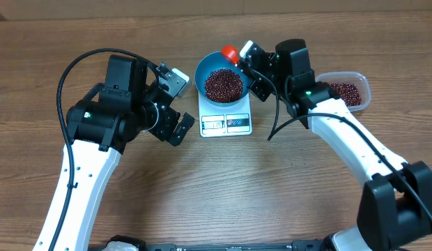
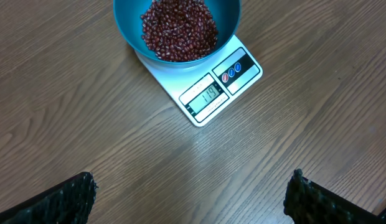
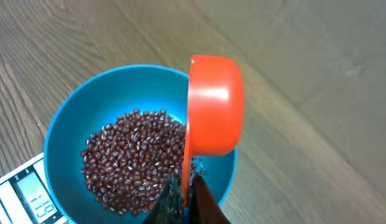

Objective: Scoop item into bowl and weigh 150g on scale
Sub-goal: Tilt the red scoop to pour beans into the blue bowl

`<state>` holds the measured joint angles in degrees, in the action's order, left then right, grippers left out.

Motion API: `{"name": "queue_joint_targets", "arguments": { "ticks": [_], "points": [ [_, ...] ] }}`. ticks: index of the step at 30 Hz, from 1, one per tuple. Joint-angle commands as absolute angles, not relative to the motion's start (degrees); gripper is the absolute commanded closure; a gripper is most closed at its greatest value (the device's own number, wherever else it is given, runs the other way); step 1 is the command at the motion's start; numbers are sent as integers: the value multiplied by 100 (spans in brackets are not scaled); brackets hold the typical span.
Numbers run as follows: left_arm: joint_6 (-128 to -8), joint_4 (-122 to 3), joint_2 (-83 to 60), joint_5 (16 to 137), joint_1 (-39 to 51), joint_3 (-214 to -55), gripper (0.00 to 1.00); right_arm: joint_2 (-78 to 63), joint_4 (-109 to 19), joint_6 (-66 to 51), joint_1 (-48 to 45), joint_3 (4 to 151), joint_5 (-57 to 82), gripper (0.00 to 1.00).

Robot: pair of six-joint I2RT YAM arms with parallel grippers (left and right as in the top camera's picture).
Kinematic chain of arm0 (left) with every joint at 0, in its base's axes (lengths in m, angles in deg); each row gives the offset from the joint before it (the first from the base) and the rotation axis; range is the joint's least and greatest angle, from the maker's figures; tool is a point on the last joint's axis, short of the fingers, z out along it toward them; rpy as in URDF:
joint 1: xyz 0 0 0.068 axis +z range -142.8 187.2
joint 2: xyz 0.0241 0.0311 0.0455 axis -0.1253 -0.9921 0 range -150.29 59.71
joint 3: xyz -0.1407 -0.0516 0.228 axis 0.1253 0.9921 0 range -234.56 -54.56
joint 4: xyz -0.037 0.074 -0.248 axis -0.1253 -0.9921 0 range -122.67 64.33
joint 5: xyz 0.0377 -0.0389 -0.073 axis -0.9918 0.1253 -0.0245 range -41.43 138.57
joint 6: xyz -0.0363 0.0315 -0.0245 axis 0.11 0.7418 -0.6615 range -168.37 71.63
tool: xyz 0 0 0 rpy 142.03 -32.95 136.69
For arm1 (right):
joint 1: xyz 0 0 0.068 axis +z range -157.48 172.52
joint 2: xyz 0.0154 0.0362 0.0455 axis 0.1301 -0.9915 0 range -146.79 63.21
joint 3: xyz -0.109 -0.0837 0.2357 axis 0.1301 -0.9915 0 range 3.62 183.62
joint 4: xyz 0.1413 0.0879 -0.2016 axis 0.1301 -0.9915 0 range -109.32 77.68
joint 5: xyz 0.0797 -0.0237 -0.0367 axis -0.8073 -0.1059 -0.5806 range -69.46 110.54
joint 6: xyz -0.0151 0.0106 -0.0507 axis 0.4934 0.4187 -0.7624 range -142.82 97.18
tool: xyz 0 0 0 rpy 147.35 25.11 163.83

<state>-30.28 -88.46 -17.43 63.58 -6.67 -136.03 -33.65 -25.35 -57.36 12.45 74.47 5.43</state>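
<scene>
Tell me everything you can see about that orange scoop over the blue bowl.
The round orange-red plastic scoop is a smooth, glossy cup with a thin flat handle. The right gripper is shut on that handle. The cup is tipped on its side with its outer wall towards the wrist camera, so its inside is hidden. It hangs at the edge of the deep bright blue bowl, on the right arm's side, above the small dark red-brown beans. Whether it touches the bowl cannot be told.
</scene>
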Motion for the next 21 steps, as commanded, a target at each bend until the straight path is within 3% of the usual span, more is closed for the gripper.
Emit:
{"name": "queue_joint_targets", "arguments": {
  "ticks": [1,11,21],
  "points": [
    [-3080,-8848,-1689,6469,-669,-13724,0,-3118,-2505,-5786,1280,7573,569,96],
    [-3080,-8850,-1689,6469,-669,-13724,0,-3099,-2629,-5797,1282,7573,538,96],
    [-3080,-8848,-1689,6469,-669,-13724,0,-2161,-2896,-4982,928,7573,375,96]
  ]
}}
